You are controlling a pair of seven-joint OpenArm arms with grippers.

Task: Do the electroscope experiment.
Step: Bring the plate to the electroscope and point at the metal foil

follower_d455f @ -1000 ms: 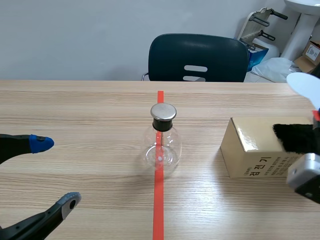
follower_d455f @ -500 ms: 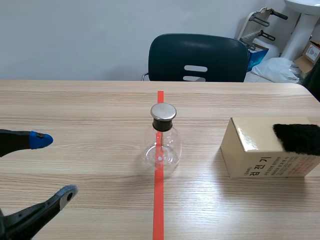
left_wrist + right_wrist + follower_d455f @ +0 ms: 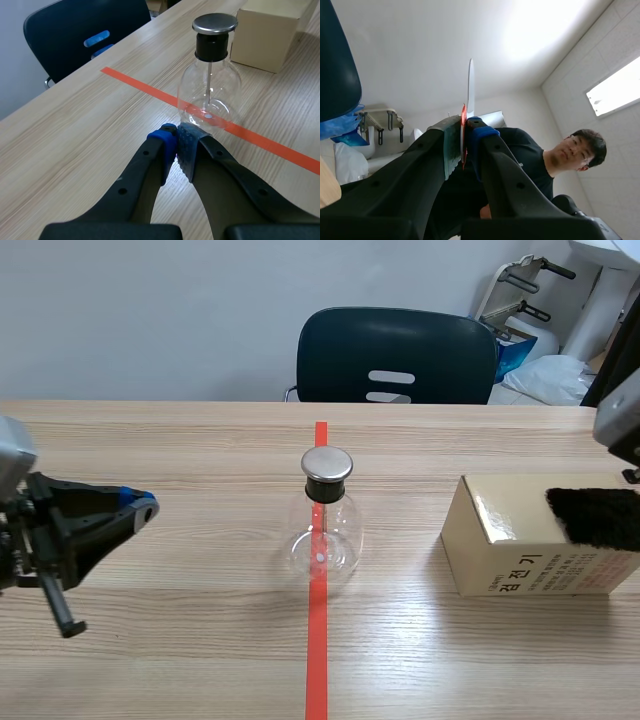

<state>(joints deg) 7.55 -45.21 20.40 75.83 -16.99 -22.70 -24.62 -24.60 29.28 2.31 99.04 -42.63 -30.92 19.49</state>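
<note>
Both are closed: left end effector (image 3: 176,145) empty, nearer the electroscope (image 3: 322,530) mid-tabletop (image 3: 200,640); right end effector (image 3: 462,140) raised, clamping a white paddle (image 3: 470,82).

Bright, even light fills the scene view; shadows on the table (image 3: 150,440) are pale and soft-edged, one faint under the flask (image 3: 322,535), one beside the box (image 3: 520,560); the flask's metal cap (image 3: 327,462) shines almost white; the box's gold top carries a glossy glare; the black fur (image 3: 595,515) on it shows flat dark, without detail; in the left wrist view small glints dot the glass; the right wrist view faces upward, where a glow on the wall (image 3: 545,30) and a ceiling panel (image 3: 615,82) burn out to white, leaving the right gripper (image 3: 465,142) near silhouette, the thin paddle (image 3: 470,82) pinched in it pale.
</note>
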